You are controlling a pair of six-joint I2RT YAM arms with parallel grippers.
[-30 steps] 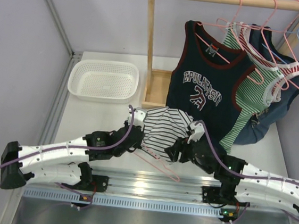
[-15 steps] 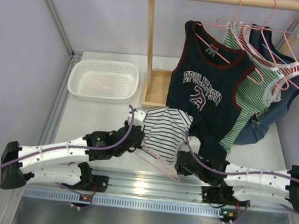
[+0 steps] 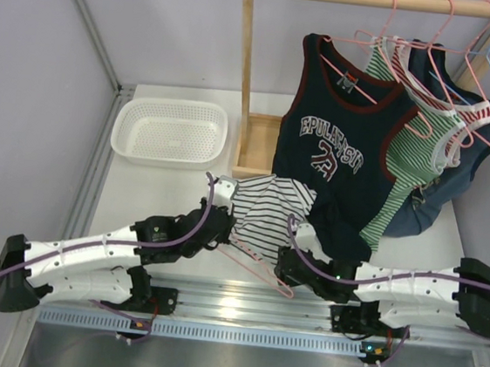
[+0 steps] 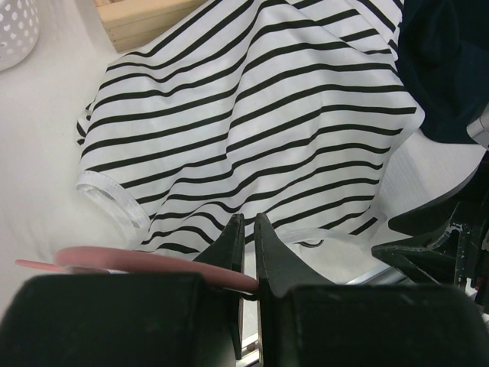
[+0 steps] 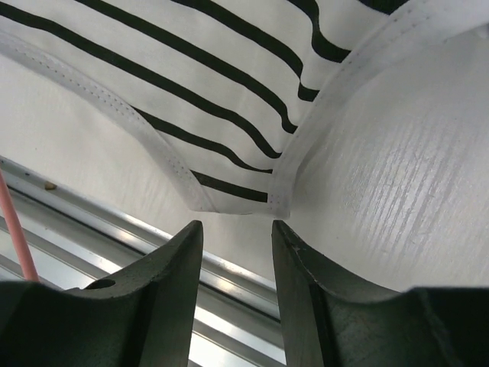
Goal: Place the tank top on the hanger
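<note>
Left gripper [image 4: 246, 229] is pinched tight on the hanger [image 4: 153, 264] wire, I'd guess to pin it down while the tank top [image 4: 252, 115], lying just ahead of its tips, gets fed on. Right gripper [image 5: 235, 229] has its jaws apart over the table [image 5: 382, 191], with the shoulder strap just beyond them, ungrasped. Navy top [image 4: 451, 69] sits further out to the right.
</note>
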